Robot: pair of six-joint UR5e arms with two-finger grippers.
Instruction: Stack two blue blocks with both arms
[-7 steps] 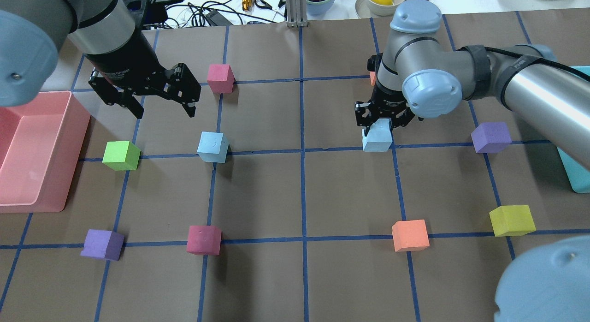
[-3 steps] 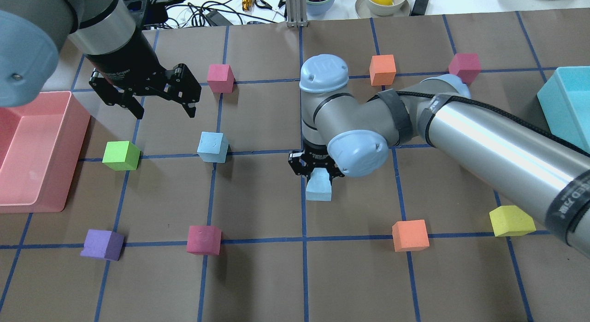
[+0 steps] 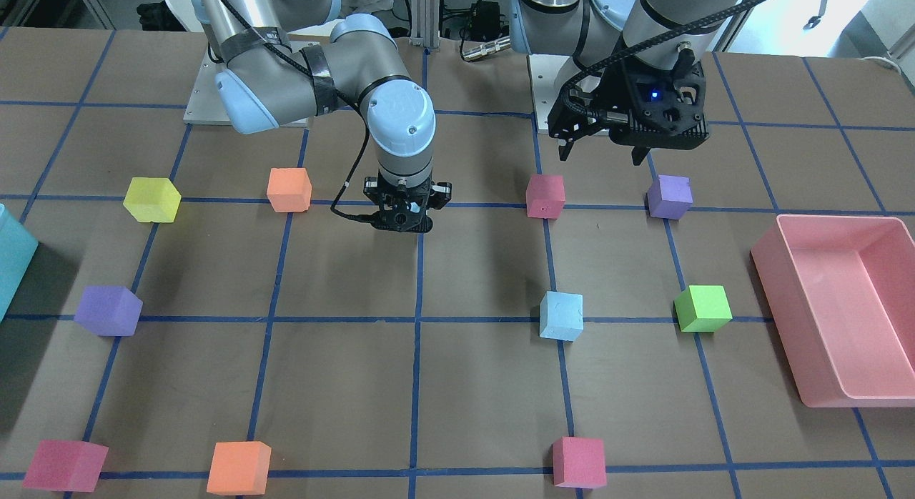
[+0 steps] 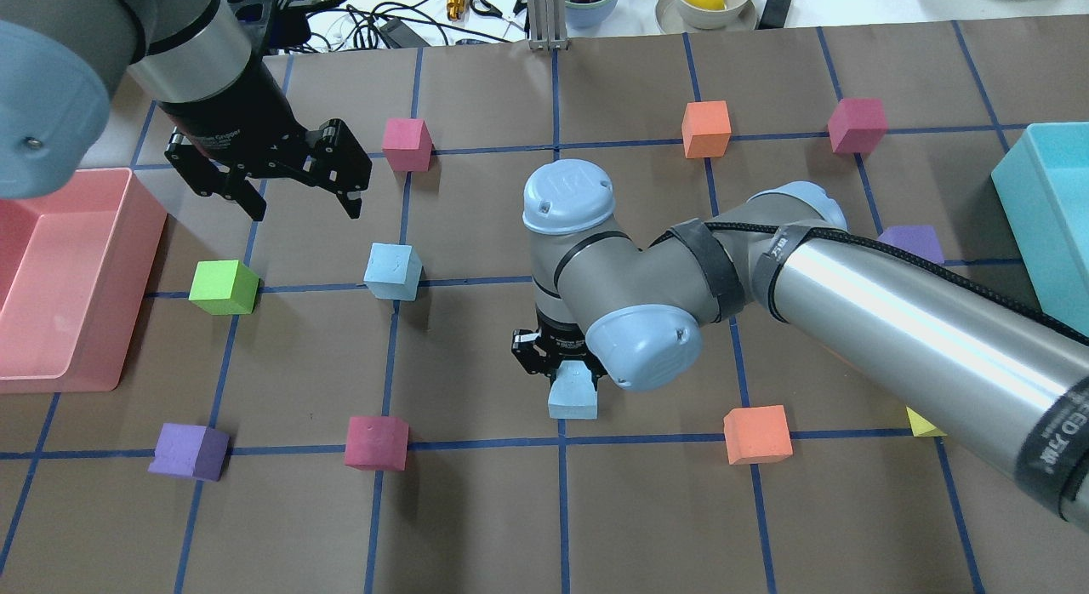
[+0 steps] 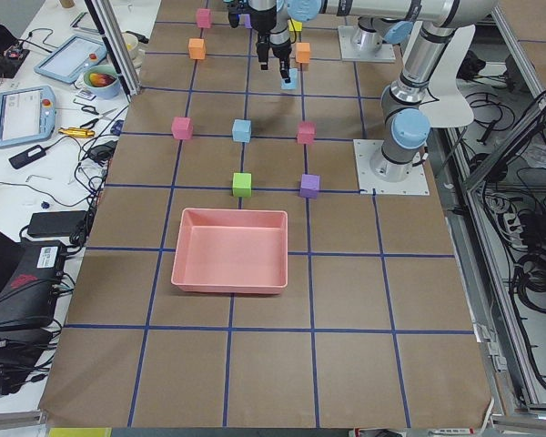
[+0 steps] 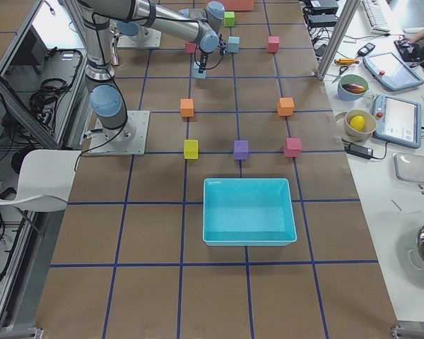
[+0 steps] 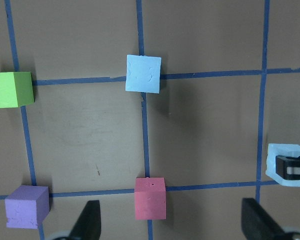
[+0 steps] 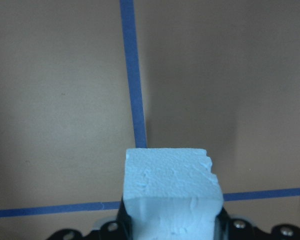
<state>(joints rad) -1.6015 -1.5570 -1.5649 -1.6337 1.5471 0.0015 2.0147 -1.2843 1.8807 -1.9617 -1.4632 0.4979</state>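
One pale blue block (image 4: pixel 393 271) sits on the table on a blue tape line; it also shows in the front view (image 3: pixel 560 315) and the left wrist view (image 7: pixel 143 73). My right gripper (image 4: pixel 568 374) is shut on the second blue block (image 4: pixel 572 400) and holds it above the table near the centre line. That block fills the lower right wrist view (image 8: pixel 172 195) and shows at the right edge of the left wrist view (image 7: pixel 287 172). My left gripper (image 4: pixel 305 204) is open and empty, hovering behind and left of the resting block.
A pink bin (image 4: pixel 76 279) is at the left edge and a teal bin (image 4: pixel 1046 202) at the right. A green cube (image 4: pixel 223 287), magenta cubes (image 4: pixel 376 442) (image 4: pixel 407 144), a purple cube (image 4: pixel 189 450) and orange cubes (image 4: pixel 757 434) (image 4: pixel 706 128) lie around.
My right arm has carried its blue block leftward and toward the near side, from right of centre to the centre line. The left arm and the resting block have not moved.
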